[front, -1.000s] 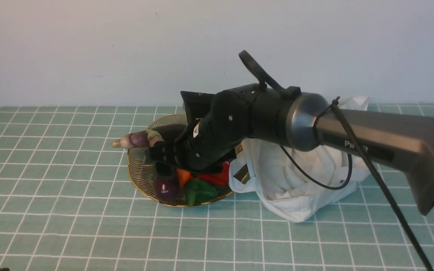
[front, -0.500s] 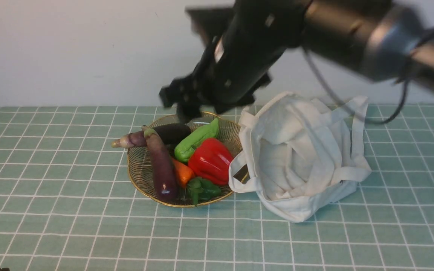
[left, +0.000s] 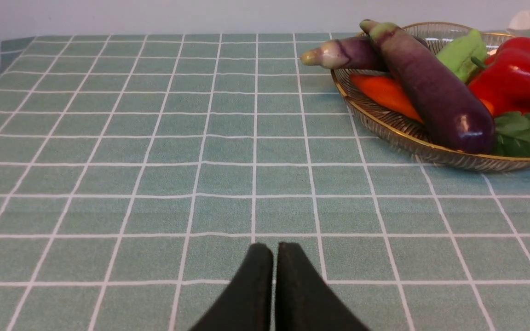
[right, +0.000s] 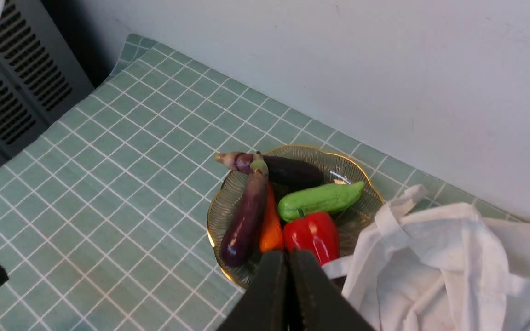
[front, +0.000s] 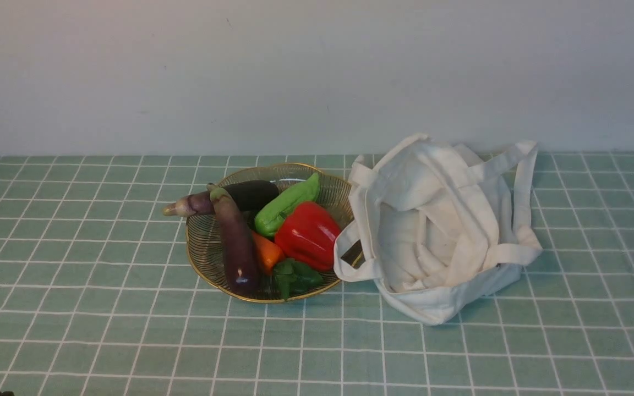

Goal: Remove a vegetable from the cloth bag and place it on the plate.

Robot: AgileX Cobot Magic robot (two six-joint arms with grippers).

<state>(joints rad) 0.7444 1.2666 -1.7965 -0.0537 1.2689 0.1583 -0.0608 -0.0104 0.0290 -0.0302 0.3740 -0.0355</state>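
The long dark purple eggplant (front: 235, 242) with a green stem cap lies on the ribbed gold-rimmed plate (front: 196, 258), across the carrot. It also shows in the left wrist view (left: 430, 96) and in the right wrist view (right: 245, 216). The off-white cloth bag (front: 438, 231) lies slumped and open, right of the plate and touching it. Neither arm shows in the front view. My left gripper (left: 267, 250) is shut and empty, low over the tablecloth, well short of the plate (left: 384, 126). My right gripper (right: 287, 256) is shut and empty, high above the plate (right: 361, 174) and the bag (right: 449, 257).
Also on the plate are an eggplant with a pale stem end (front: 223, 199), a green gourd (front: 287, 204), a red bell pepper (front: 307, 234), an orange carrot (front: 266, 254) and green leaves (front: 294, 276). The wall stands close behind. A grey slatted unit (right: 2, 87) stands beyond the table's edge.
My right arm has risen from the plate and left the front view. The eggplant stays on the plate. The bag is now in full view.
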